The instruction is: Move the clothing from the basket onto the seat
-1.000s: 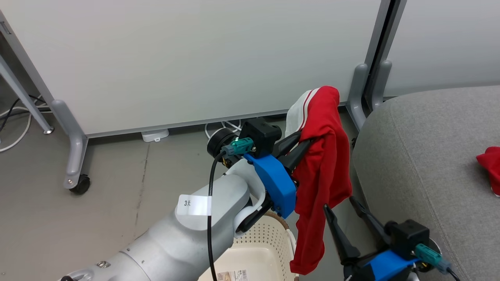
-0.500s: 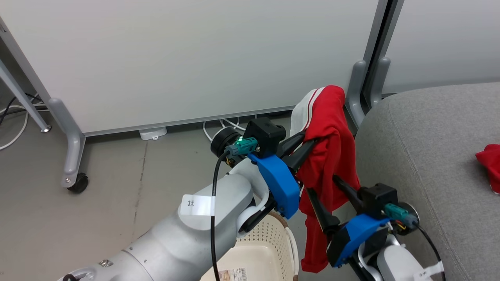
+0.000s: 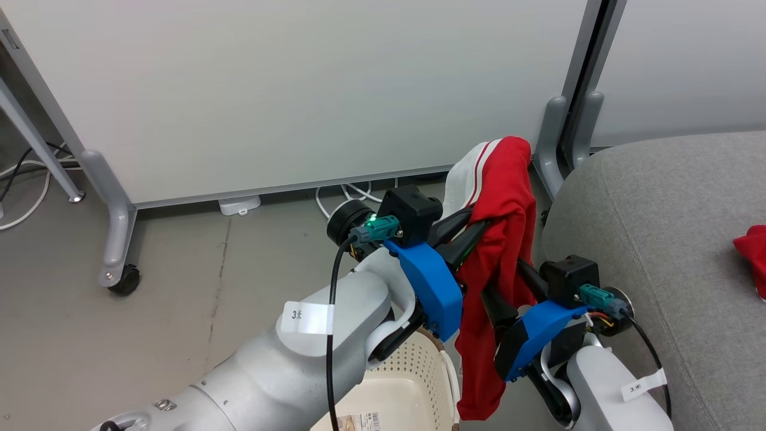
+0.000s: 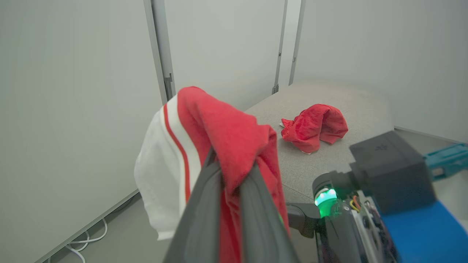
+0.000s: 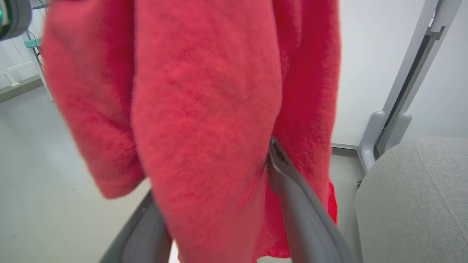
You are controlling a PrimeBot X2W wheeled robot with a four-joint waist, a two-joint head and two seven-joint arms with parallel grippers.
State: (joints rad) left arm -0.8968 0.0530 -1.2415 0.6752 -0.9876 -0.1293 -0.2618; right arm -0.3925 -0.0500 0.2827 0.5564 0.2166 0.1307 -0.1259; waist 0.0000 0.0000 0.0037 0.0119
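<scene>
The red garment with a white striped panel (image 3: 499, 197) hangs in the air, draped over my left gripper (image 3: 476, 218), which is shut on its upper folds (image 4: 204, 120). My right gripper (image 3: 505, 281) is lower and to the right, open, with one finger on each side of the hanging red cloth (image 5: 204, 91). The cream perforated basket (image 3: 413, 365) sits below my left forearm, its barcode sticker showing. The grey seat (image 3: 658, 227) fills the right side, and the plain red garment (image 3: 753, 251) lies crumpled on it (image 4: 314, 126).
White partition panels stand behind on grey feet, one with a castor (image 3: 122, 281). A grey upright post (image 3: 559, 143) stands close to the seat's corner. White cables (image 3: 341, 194) lie on the floor under the panel.
My right gripper has moved level to the hanging cloth, and its fingers now straddle it. The left gripper and garment have shifted slightly right.
</scene>
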